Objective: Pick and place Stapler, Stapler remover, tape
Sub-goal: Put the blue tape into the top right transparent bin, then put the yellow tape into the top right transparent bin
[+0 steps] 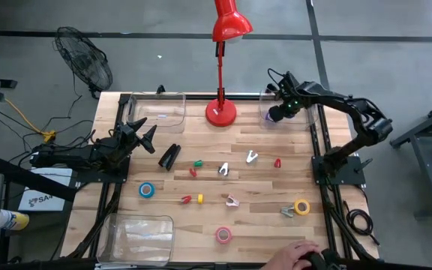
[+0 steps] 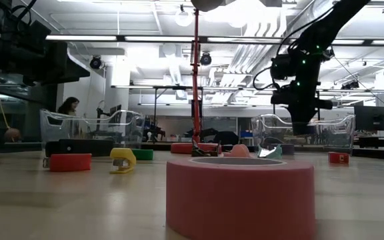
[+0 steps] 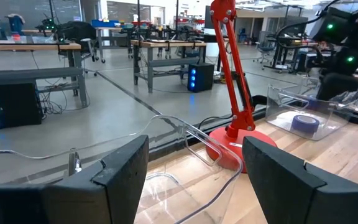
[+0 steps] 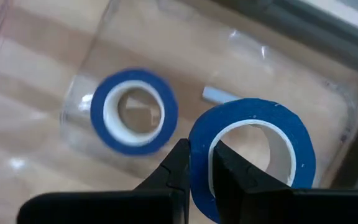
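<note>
Right tool: the right tool (image 4: 199, 163) hangs over the clear plastic bin (image 1: 306, 120) at the tabletop's far right corner, its fingers clamped on the wall of a dark blue ring-shaped tape roll (image 4: 253, 149).
Beneath it: a second blue tape roll (image 4: 133, 111) already lies flat on the bin floor, just beside the held one.
Left tool: the left tool (image 1: 142, 135) waits at the left edge of the wooden tabletop (image 1: 261, 225), fingers spread wide and empty, with another clear plastic bin (image 1: 158, 112) just ahead of it.
Stapler: the slim black stapler (image 1: 169, 156) lies loose on the boards near the left tool, not yet moved.
Tape left out: a light blue roll (image 1: 147, 190), a yellow roll (image 1: 301, 206) and a pink roll (image 1: 223, 235) sit well apart from the right tool.
Small items: silvery claw-like pieces, one (image 1: 252, 157) nearest the right tool, remain scattered; which are staple removers I cannot tell.
Progress: early, by the look of it; one roll binned, one about to drop, most items still out.
</note>
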`<state>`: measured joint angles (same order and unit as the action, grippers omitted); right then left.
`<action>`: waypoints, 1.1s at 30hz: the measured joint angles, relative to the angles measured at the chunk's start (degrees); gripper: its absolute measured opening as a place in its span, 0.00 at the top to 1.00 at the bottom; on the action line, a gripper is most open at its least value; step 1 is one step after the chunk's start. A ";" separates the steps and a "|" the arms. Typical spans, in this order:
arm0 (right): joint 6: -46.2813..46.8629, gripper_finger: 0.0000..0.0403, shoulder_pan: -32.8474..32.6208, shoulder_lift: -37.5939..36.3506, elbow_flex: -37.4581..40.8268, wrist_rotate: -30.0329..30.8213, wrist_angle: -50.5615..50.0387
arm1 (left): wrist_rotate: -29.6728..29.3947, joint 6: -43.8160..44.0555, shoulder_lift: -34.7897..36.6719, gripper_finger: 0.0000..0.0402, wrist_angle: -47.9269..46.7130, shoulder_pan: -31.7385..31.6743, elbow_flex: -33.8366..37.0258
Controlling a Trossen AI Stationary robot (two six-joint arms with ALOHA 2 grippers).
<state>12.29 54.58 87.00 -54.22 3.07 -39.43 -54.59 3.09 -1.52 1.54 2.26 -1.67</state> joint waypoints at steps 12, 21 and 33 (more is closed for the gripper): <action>4.39 0.90 0.97 4.95 1.55 -1.04 5.02 | -0.02 -0.02 0.02 0.37 0.00 0.00 0.02; 6.38 0.70 0.95 4.96 1.53 -3.01 5.21 | 0.00 -0.01 0.01 0.37 0.00 0.00 0.00; 4.94 0.53 -0.01 -0.75 1.52 -5.61 3.20 | 0.00 0.00 0.00 0.37 0.00 0.00 0.00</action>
<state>17.23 54.57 86.25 -52.70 -2.55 -36.22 -54.59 3.09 -1.51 1.54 2.26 -1.67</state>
